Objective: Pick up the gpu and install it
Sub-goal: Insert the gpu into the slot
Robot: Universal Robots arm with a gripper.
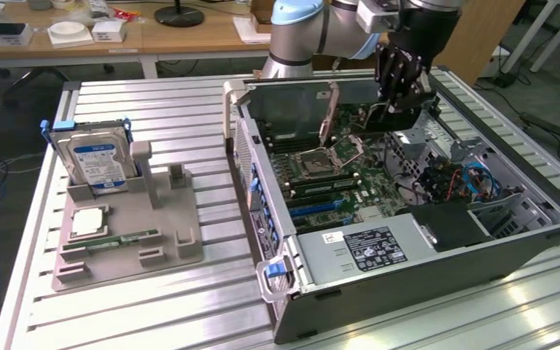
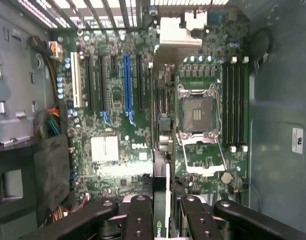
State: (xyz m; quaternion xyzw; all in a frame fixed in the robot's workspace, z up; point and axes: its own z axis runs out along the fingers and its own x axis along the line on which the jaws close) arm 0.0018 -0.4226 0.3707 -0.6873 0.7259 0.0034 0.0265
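Pincer (image 2: 163, 215) closed on the gpu (image 2: 160, 186), one finger on each face, card gripped along its upper edge. Gpu hangs edge-on inside the open case (image 1: 513, 240), above the motherboard (image 2: 113, 150), roughly between the blue slot (image 2: 127, 82) and the CPU socket (image 2: 197, 114); cannot tell if its lower edge touches the board. In the exterior view the pincer (image 1: 402, 91) sits over the far end of the case with the gpu (image 1: 389, 119) dark below it. Looks: thin green card, black cooler on one face, silver bracket at one end, green logo near the fingers. Handling, judged: light, stiff, fragile; likely slips or twists if pinched off-centre. Best hold is the top edge and cooler body, away from bare components and the contact edge. Hard drive (image 1: 97, 157) stands in the grey holder (image 1: 129, 233) on the counter (image 1: 163, 306), well apart.
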